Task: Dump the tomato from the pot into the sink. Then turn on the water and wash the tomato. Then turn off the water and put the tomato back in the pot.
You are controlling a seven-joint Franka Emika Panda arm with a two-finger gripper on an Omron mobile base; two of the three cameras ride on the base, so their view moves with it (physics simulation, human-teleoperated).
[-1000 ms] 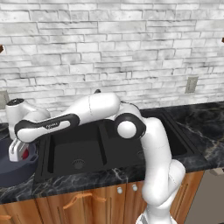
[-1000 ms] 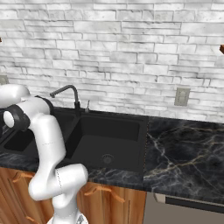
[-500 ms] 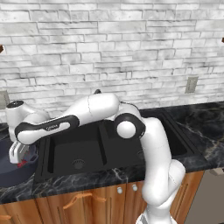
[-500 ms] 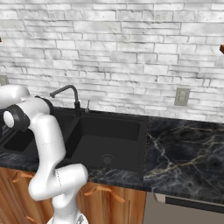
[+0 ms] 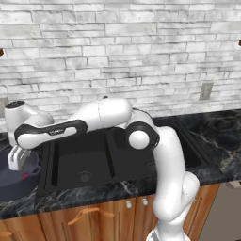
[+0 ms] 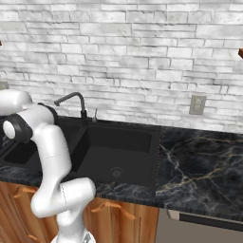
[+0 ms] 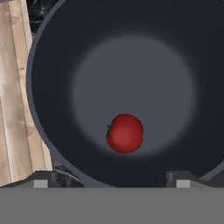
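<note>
Gripper (image 7: 111, 178) hangs jaws wide and empty over the pot (image 7: 52, 131), tomato (image 7: 125, 133) loose on the pot floor below the fingertips, pot parked on the dark marble counter (image 5: 84, 195) just left of the sink (image 5: 61, 162), nothing blocking.

Tomato (image 7: 125, 133): small, round, bright red, green stem spot showing on one side. Lying on pot floor, at edge of paler centre patch, clear of wall.

Pot (image 7: 48, 144): wide, round, dark blue-grey, standing upright, mouth open. Sitting on counter just beside sink's left end (image 5: 10, 186).

Sink (image 5: 75, 162): matte black, rectangular, two basins split by centre divider, round drain lying in each basin. Sitting recessed in dark marble counter.
</note>
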